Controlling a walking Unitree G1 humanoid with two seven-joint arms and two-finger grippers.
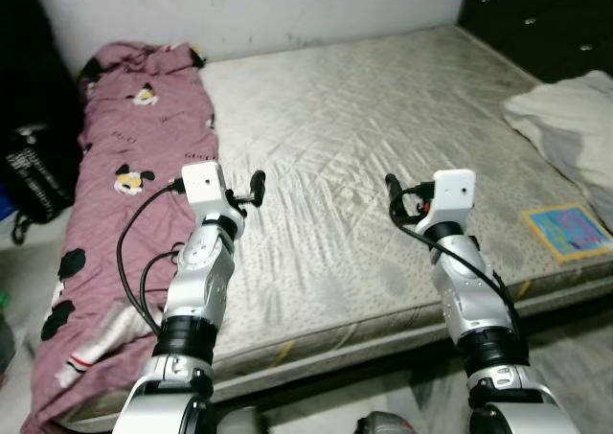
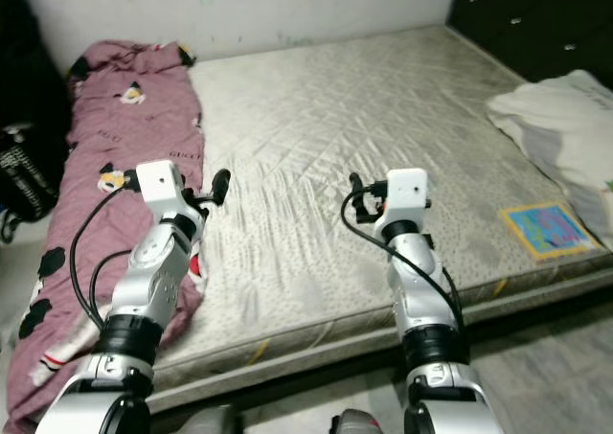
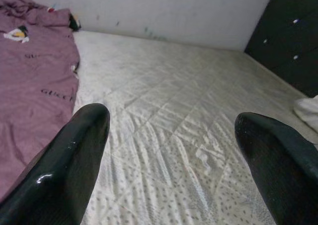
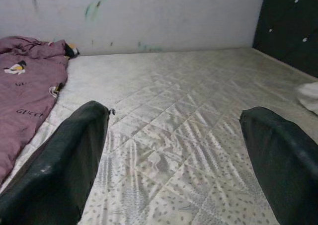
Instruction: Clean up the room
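Note:
A mauve blanket (image 1: 134, 156) with cartoon prints lies rumpled along the left side of a bare quilted mattress (image 1: 364, 118), its lower end hanging over the front edge. My left gripper (image 1: 257, 187) hovers over the mattress just right of the blanket, open and holding nothing. In the left wrist view its fingers (image 3: 64, 160) stand wide apart above the mattress, with the blanket (image 3: 30, 76) beside them. My right gripper (image 1: 391, 190) hovers over the middle of the mattress, also open and empty, its fingers (image 4: 59, 160) spread over the quilting.
A white pillow (image 1: 565, 118) lies at the mattress's right edge, with a colourful flat square (image 1: 567, 230) near the front right corner. A dark tufted headboard (image 1: 546, 12) stands at the back right corner. A black bag (image 1: 34, 171) sits on the floor at the left.

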